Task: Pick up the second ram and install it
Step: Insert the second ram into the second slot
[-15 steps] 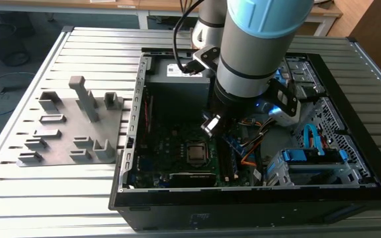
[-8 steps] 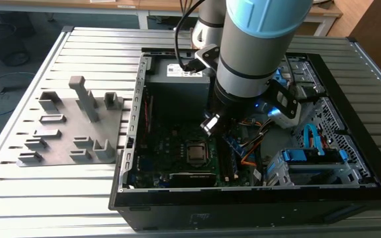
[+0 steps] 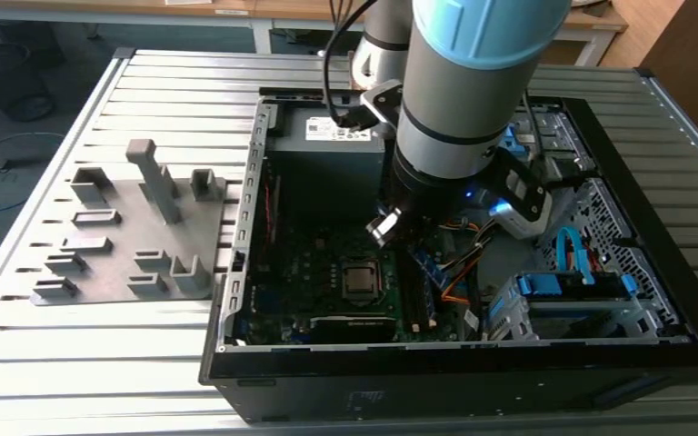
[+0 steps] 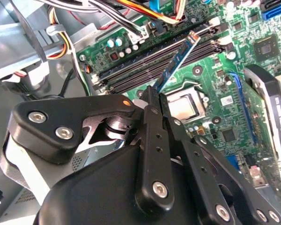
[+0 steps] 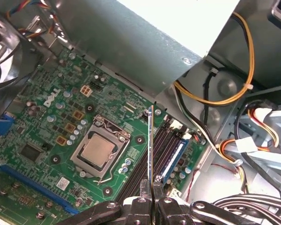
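Green printed circuit board [image 5: 42,122] dotted with small silver and brown components, silver square processor lid [image 5: 97,149] in its middle. Long black memory slots [image 4: 145,58] run in parallel stripes. Dark blue flat memory stick [image 4: 177,61], pale at its far end. Matte black metal gripper [image 4: 155,93] with silver screw heads. Grey robot arm sleeve [image 3: 458,100] topped by a pale blue band. Yellow-orange cable bundle [image 5: 248,56]. Black steel computer case [image 3: 446,391], silver-grey drive cage with bright blue latches. Plain grey plastic fixture [image 3: 131,245] on silver ribbed aluminium table [image 3: 83,363].

The arm [image 3: 471,100] reaches steeply downward, wrist low, its fingers [image 4: 151,126] pinched tight on the second ram [image 4: 177,63]
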Controlling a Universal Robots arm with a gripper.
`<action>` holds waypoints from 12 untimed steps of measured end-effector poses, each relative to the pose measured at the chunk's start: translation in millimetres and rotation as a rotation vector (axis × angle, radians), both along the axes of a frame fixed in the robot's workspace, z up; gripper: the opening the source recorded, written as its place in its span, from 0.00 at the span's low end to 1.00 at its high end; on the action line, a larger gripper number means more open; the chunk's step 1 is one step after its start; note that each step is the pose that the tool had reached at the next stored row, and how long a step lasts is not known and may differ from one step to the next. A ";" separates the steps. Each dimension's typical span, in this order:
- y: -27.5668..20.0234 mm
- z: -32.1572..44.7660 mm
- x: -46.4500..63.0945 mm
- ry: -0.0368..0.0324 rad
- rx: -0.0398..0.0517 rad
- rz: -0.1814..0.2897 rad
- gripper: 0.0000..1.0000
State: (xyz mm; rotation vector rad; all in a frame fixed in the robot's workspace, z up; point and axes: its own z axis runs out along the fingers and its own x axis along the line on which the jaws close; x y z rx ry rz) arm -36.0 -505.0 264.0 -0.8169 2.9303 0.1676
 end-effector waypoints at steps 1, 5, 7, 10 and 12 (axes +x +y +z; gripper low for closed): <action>0.0 0.0 0.0 0.0000 0.0000 -0.007 0.13; 0.0 -0.1 0.0 0.0000 0.0001 -0.035 0.13; 0.0 -0.1 0.0 0.0000 0.0000 -0.049 0.13; 0.0 -0.1 0.0 0.0000 0.0000 -0.070 0.13; 0.0 -0.1 0.0 0.0000 0.0000 -0.084 0.13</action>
